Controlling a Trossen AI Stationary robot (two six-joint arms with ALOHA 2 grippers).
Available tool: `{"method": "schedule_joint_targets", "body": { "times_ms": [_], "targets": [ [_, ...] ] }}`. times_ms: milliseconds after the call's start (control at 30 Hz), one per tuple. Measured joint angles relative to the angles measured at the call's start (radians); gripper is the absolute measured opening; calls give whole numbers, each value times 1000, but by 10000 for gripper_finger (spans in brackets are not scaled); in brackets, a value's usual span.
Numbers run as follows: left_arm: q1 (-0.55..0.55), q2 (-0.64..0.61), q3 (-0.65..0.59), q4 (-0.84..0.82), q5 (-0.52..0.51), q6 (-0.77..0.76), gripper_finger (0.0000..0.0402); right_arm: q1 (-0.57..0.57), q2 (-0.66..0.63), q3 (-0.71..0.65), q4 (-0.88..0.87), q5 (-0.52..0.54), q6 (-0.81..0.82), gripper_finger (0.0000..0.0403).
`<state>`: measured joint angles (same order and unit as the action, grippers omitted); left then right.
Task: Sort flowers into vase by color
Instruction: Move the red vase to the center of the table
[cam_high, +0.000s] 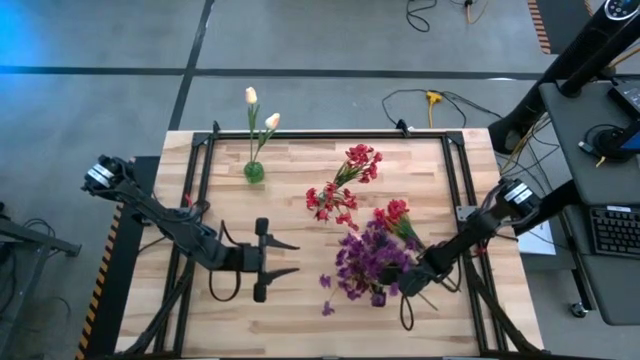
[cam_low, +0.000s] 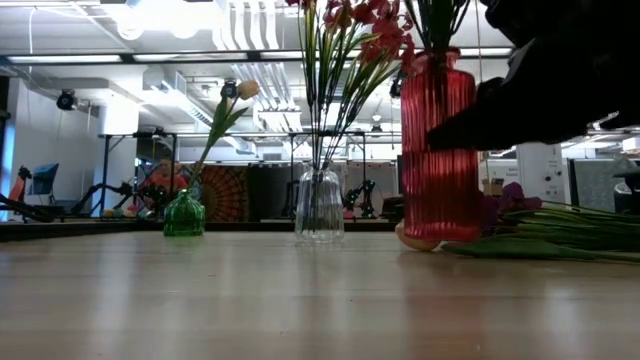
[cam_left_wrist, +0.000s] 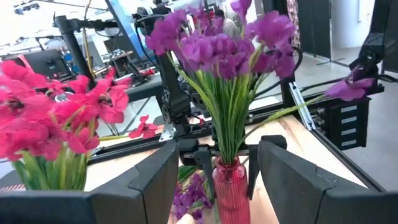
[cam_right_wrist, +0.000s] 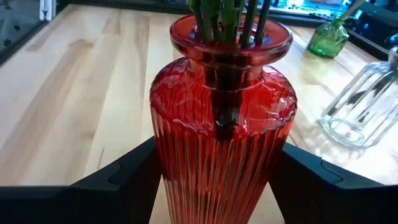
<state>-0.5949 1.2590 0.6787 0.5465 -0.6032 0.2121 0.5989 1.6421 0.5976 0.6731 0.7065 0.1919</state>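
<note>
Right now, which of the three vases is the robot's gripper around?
The red ribbed vase holding the purple flowers; the right gripper straddles its body. The small green vase and the clear vase stand apart, untouched.

No legible text, label, brand, number or sign appears in any view. The red ribbed vase (cam_right_wrist: 222, 149) between the right gripper's jaws carries only moulded ribs (no lettering). Distant room fixtures in the low view may bear markings, but none can be read.
</note>
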Motion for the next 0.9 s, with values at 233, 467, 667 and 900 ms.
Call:
{"method": "schedule_joint_targets", "body": {
  "times_ms": [233, 467, 667, 900],
  "targets": [
    [0, 14, 13, -2, 0, -1, 203, -7, 28, 0, 24, 29, -2, 249],
    [0, 14, 13, -2, 0, -1, 203, -17, 30, 0, 49, 30, -2, 267],
    [0, 14, 13, -4, 0, -1, 203, -24, 35, 0, 46, 30, -1, 270],
    [0, 14, 13, -7, 0, -1, 203, -23, 14, 0, 25, 29, 16, 273]
  ]
}}
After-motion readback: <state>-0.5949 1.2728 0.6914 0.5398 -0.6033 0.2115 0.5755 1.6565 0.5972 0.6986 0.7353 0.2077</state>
